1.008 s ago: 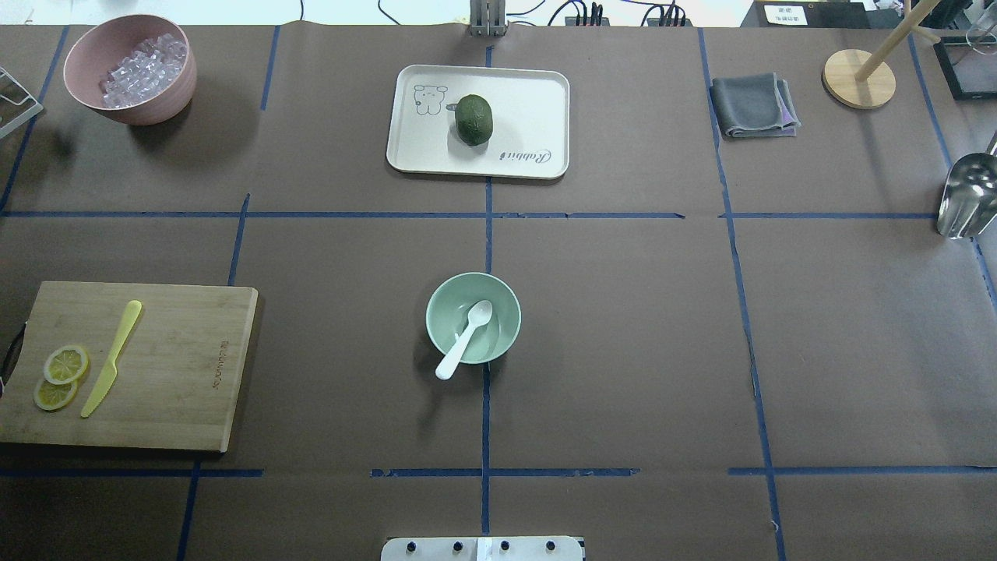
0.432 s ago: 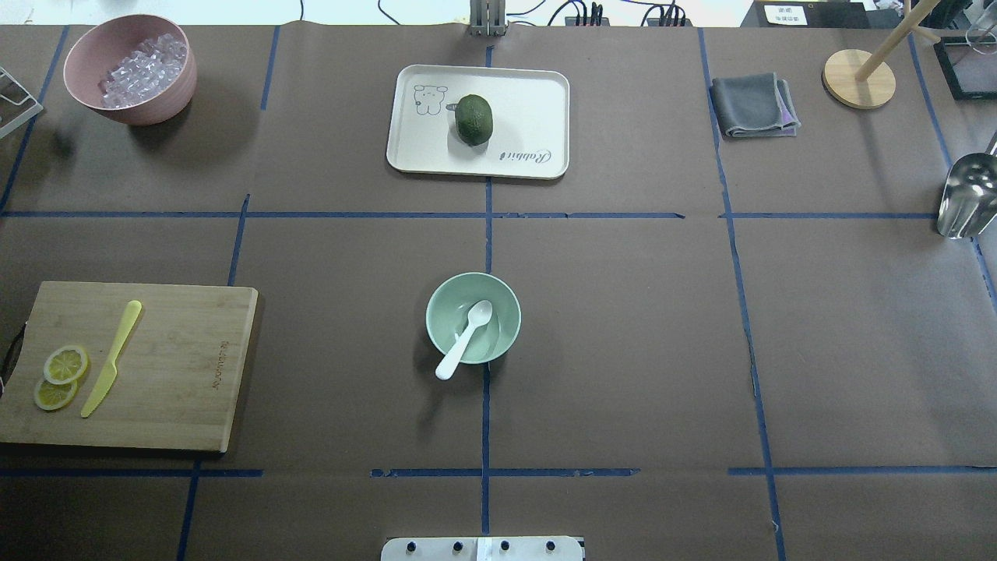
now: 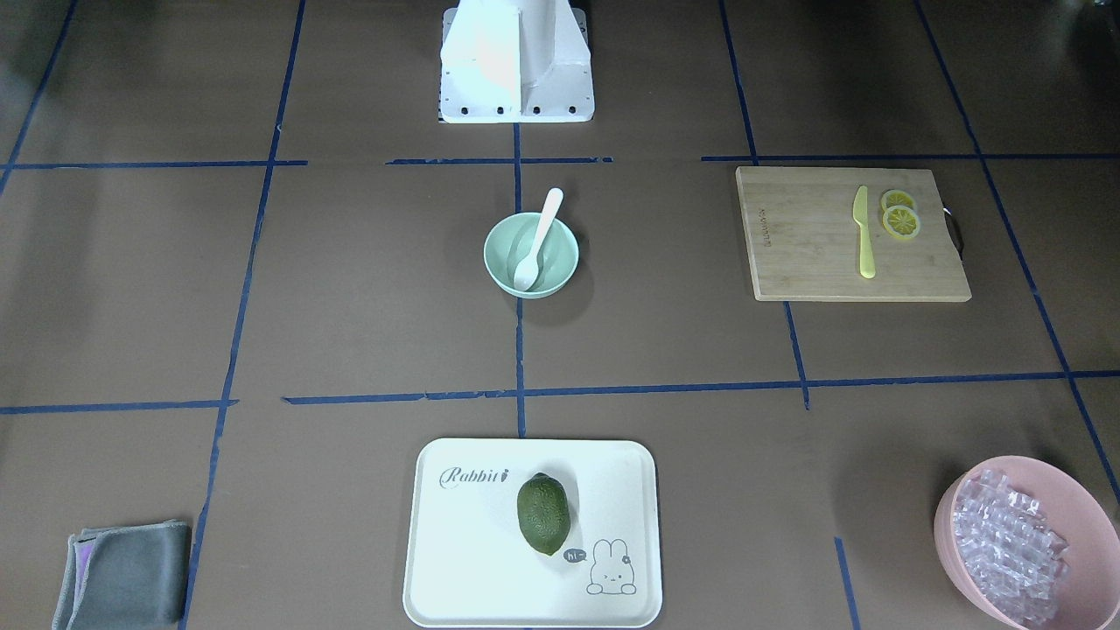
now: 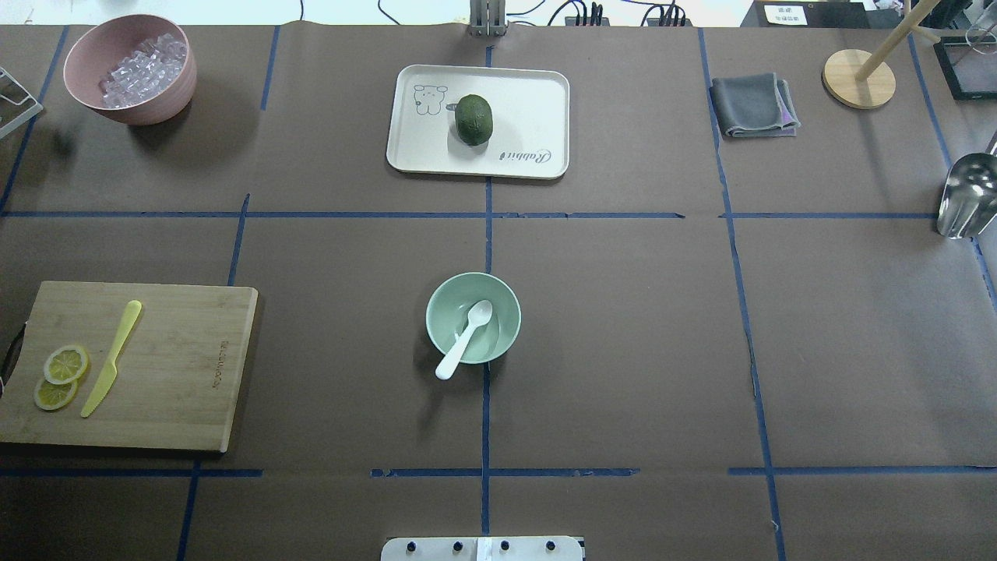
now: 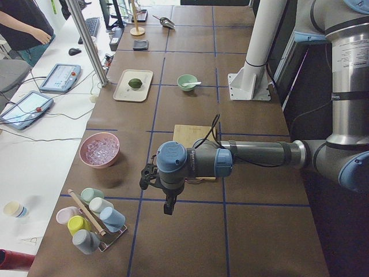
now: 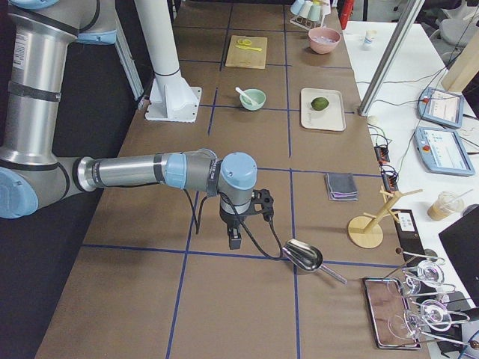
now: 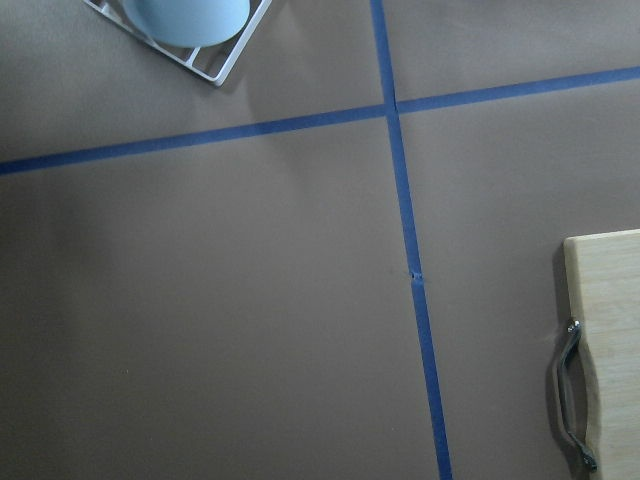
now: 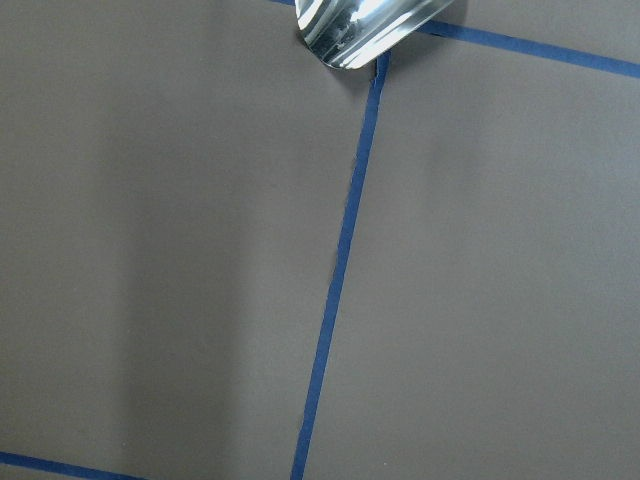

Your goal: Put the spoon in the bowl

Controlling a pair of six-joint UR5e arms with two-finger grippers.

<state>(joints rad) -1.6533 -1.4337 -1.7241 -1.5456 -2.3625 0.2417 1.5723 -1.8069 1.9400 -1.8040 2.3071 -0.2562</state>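
The white spoon (image 4: 466,336) lies in the pale mint-green bowl (image 4: 506,308) at the table's middle, scoop inside and handle leaning over the near rim. Both also show in the front-facing view, the spoon (image 3: 535,241) in the bowl (image 3: 500,255). My left gripper (image 5: 167,208) hangs over the table's left end, far from the bowl; it shows only in the exterior left view, so I cannot tell if it is open or shut. My right gripper (image 6: 234,241) hangs over the right end near a metal scoop; I cannot tell its state either.
A bamboo cutting board (image 4: 179,366) with a yellow knife (image 4: 113,358) and lemon slices (image 4: 58,376) sits at the left. A pink bowl of ice-like pieces (image 4: 167,97), a tray (image 4: 530,101) with an avocado (image 4: 473,119), a grey cloth (image 4: 752,105) and a metal scoop (image 4: 966,195) lie farther out.
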